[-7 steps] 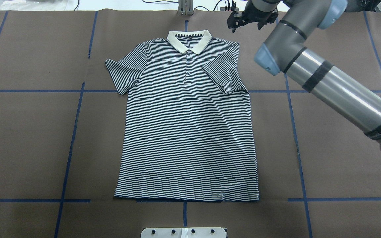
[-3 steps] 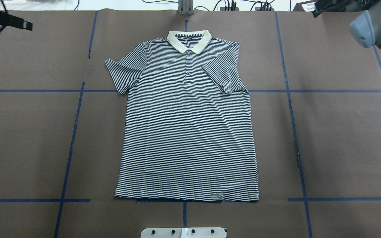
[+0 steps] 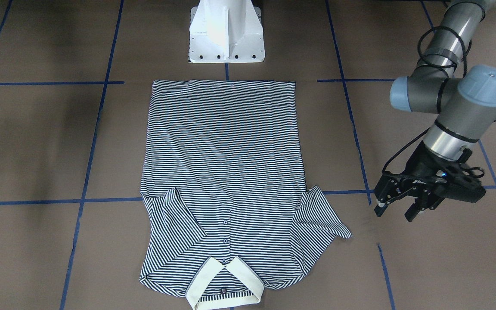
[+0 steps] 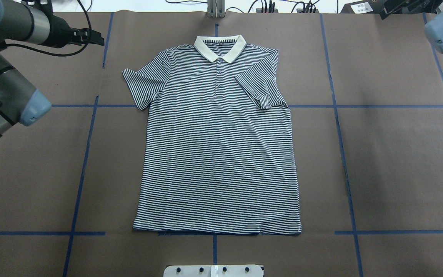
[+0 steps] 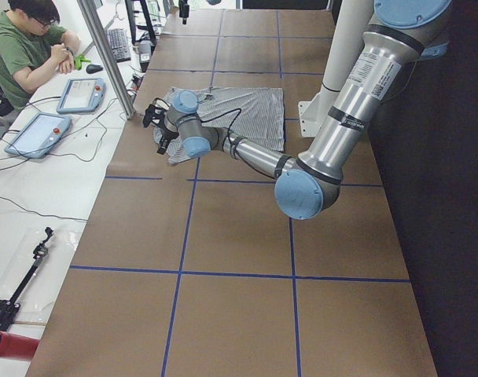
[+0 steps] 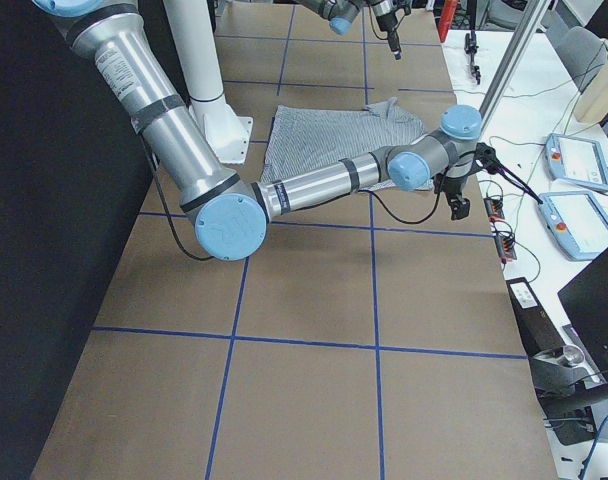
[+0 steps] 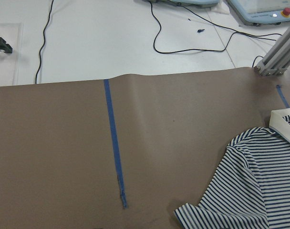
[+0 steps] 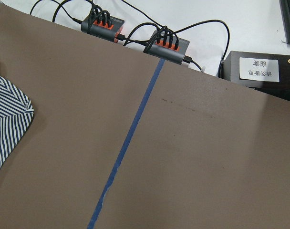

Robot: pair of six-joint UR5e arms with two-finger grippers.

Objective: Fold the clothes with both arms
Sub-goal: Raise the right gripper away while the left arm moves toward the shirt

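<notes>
Because the brown paper-covered table [image 4: 398, 154] with its blue tape grid fills most of my screens, I start there. The striped polo shirt [image 4: 217, 154] lies flat and face up in the middle of it, with the hem toward the robot's base and the neck toward the far edge.

My left arm [image 3: 454, 103] reaches out over the table on the shirt's left side. My right arm [image 6: 304, 185] stretches toward the far corner on the other side, well apart from the cloth. The white pedestal [image 3: 226, 30] stands just beyond the hem.

The left gripper [image 3: 395, 211] hangs above bare paper near the left sleeve [image 3: 323, 219] without touching it, its fingers spread and nothing between them. The right gripper [image 6: 462, 200] is over the table's far edge, and its fingers stand wide open.

That left sleeve is spread out flat. The right sleeve [image 4: 260, 86] is folded in over the chest. The cream collar [image 4: 220, 48] lies neatly closed.
</notes>
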